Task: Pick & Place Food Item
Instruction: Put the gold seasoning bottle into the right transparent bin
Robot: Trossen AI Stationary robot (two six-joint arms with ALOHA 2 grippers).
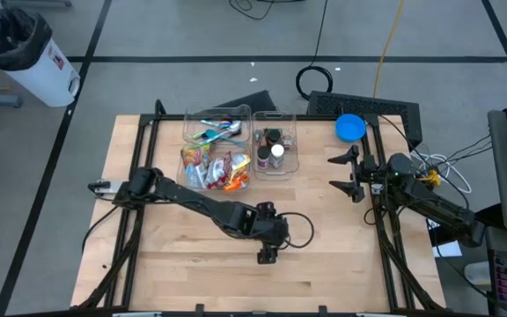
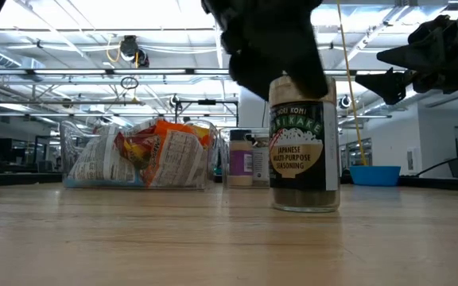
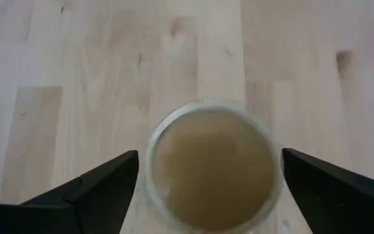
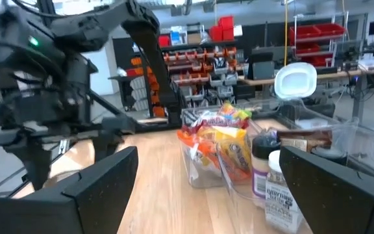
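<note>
A glass jar of Japanese seasoning [image 2: 304,151] with a dark label stands upright on its base on the wooden table [image 2: 213,238], near the middle front. In the left wrist view I look down on its round brownish top [image 3: 213,166]. My left gripper [image 3: 210,188] is open, points down over the jar, and has one finger on either side of the top, with a narrow gap showing at each. In the high view my left gripper [image 1: 267,251] hides the jar. My right gripper [image 1: 346,173] is open and empty, held above the table's right side.
At the table's far side stand clear bins: one with snack packets [image 1: 216,169], one with utensils [image 1: 214,130] and one with small bottles [image 1: 275,151]. A blue bowl [image 1: 350,127] sits at the far right. Bare wood [image 1: 192,264] lies around the jar.
</note>
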